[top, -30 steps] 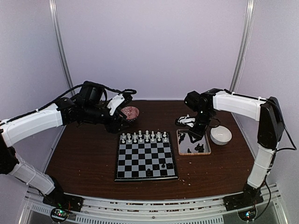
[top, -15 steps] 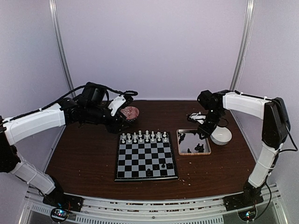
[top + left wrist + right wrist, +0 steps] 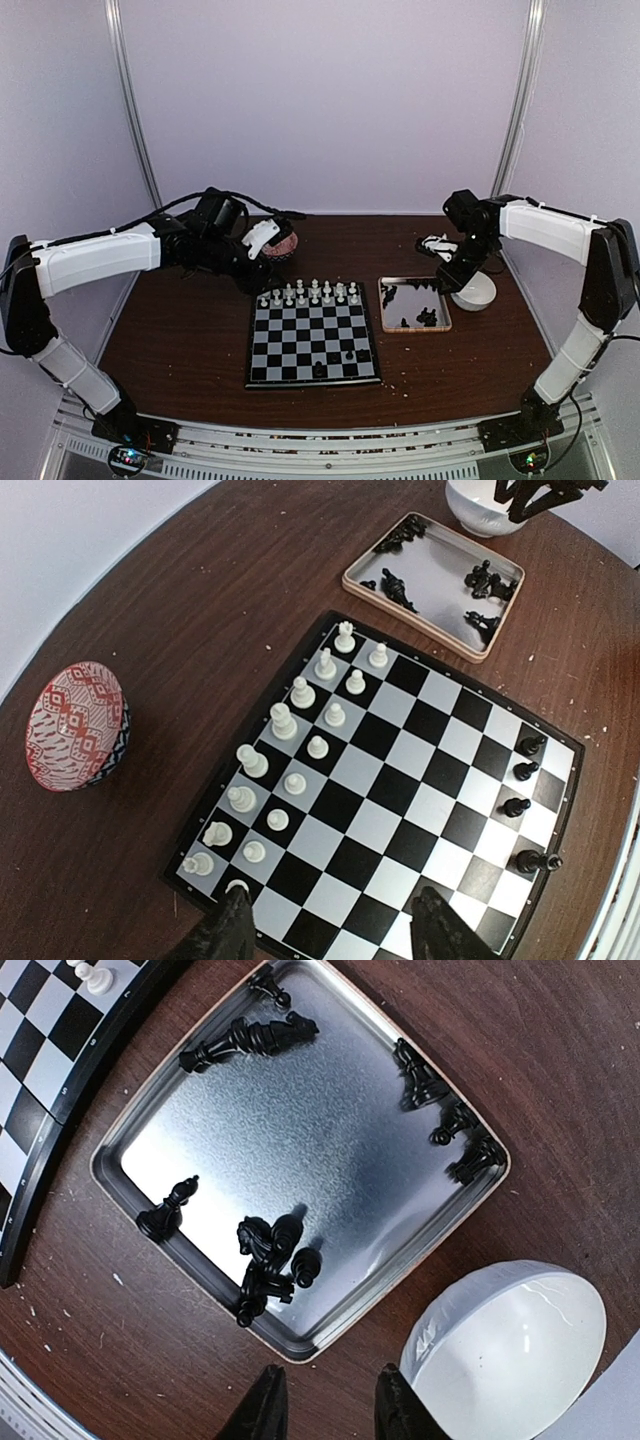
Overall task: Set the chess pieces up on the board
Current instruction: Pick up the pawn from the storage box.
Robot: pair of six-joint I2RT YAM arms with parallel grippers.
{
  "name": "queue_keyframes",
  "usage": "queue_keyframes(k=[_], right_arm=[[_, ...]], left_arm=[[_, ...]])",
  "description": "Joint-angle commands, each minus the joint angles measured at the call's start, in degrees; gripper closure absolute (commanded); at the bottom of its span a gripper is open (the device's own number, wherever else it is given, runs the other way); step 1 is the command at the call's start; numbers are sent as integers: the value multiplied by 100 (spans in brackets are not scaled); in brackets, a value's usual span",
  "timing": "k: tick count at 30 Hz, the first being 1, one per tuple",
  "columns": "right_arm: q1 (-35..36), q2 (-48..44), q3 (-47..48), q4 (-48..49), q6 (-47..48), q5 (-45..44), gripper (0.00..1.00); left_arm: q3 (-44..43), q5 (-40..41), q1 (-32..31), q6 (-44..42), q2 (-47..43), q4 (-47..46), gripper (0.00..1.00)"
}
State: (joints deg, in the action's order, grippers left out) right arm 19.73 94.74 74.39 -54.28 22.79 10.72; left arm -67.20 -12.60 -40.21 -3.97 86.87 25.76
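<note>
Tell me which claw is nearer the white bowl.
Right. The right claw hovers just beside the white bowl, at the tray's edge; the left claw is over the board's opposite side, by the patterned bowl.

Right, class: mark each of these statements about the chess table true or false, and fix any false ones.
1. The white pieces stand in two rows along one edge of the board. True.
2. Every black piece is already on the board. False: most black pieces lie in the tray; only a few stand on the board.
3. The white bowl sits right beside the tray. True.
4. The left gripper holds a white pawn. False: its jaws are open, with nothing between them.
5. The red patterned bowl sits on the board. False: it sits on the table, beside the board.
</note>
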Motion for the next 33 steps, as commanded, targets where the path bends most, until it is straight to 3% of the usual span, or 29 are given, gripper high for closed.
queue_keyframes(k=[1,16,33], right_arm=[[-75,-85,-58,149,60,105,68],[-83,748,304,289,44,-127,72],[-58,1424,424,-251,160,301,75]], left_arm=[[-188,4,30,122,-29,-89,45],[-283,64,30,230,-91,17,45],[-294,38,30,221,-110,35,45]])
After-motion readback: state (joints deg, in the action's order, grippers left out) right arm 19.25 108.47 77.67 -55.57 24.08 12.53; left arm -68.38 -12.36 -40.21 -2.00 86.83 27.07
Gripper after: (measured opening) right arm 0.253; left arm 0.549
